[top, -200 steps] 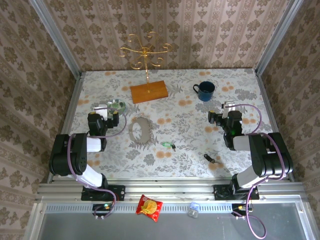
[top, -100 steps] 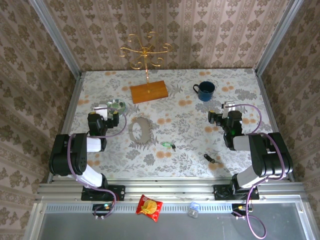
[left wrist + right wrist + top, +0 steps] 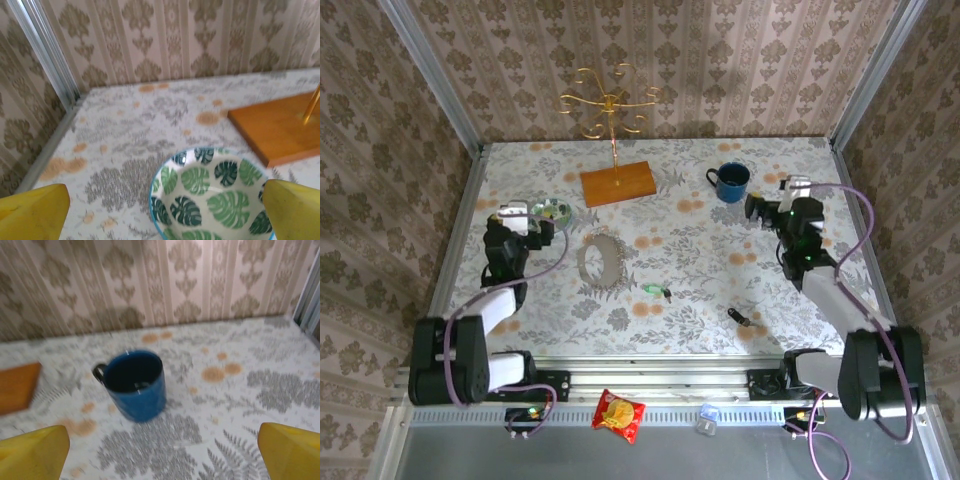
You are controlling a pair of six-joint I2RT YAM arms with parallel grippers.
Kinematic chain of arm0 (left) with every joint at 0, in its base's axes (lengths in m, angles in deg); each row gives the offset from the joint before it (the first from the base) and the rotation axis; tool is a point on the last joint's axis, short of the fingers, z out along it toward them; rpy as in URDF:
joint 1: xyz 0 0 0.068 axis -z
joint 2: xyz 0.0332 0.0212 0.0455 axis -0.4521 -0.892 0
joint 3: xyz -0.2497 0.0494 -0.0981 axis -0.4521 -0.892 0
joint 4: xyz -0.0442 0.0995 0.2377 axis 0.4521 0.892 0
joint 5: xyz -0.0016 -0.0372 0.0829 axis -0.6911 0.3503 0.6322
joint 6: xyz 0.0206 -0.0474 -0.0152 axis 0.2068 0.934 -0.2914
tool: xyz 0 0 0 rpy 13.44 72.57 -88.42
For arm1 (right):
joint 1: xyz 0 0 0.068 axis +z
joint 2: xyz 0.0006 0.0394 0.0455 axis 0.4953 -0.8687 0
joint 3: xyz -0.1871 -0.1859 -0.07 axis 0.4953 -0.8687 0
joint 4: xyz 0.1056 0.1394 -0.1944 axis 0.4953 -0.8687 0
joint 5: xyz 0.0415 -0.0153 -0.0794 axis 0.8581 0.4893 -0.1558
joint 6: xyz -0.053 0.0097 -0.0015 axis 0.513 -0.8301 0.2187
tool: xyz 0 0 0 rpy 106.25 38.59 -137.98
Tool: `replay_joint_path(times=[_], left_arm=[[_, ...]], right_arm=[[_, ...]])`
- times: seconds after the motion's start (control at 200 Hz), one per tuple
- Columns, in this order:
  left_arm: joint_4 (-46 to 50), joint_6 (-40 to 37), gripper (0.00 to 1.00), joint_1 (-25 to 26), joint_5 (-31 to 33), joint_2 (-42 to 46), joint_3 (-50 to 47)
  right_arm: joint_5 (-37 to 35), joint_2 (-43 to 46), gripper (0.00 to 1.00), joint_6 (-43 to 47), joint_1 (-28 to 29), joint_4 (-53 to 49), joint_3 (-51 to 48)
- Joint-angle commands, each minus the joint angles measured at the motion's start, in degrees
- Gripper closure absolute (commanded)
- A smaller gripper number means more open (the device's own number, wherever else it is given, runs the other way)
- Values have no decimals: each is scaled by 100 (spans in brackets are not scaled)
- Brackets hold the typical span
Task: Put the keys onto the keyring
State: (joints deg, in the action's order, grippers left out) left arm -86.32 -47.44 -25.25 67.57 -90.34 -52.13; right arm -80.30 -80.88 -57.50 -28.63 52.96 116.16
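Grey-beige and flat, the big hoop keyring (image 3: 601, 260) lies on the flowery table (image 3: 700, 250). The tiny key with the green head (image 3: 655, 291) lies just right of the hoop, not touching it. The tiny all-black key (image 3: 739, 318) lies further right of the hoop, well apart. Left of the hoop, the left gripper (image 3: 164, 212) faces the small leaf-patterned green bowl (image 3: 210, 197). Its yellow fingers (image 3: 32, 210) are spread wide and hold nothing. Far right of the hoop, the right gripper (image 3: 162, 452) faces the blue mug (image 3: 134, 385), also wide open and empty.
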Motion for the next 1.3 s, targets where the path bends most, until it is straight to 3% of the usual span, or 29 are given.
replay_joint_path(times=[0.0,0.215,0.53,0.66,0.88,1.07,1.295], left_arm=[[1123,535,0,39,75,613,188],[2466,1636,4,210,-589,1620,72],[5137,2847,16,1328,-143,2775,152],[6023,3684,24,1896,211,3117,142],[6708,4897,31,2668,360,3123,22],[6802,5400,31,2702,421,3098,-126],[7002,5828,28,2702,678,3272,-172]], right_arm=[[108,281,6,-1020,171,-1569,265],[170,418,13,-1634,1212,-2976,548],[123,-270,26,-2257,3152,-3516,688],[221,-903,30,-2012,3741,-3627,1036],[423,-1838,37,-2171,4070,-3610,1709],[768,-2745,42,-2102,4528,-3699,2678],[1082,-4051,58,-1707,4957,-4578,4107]])
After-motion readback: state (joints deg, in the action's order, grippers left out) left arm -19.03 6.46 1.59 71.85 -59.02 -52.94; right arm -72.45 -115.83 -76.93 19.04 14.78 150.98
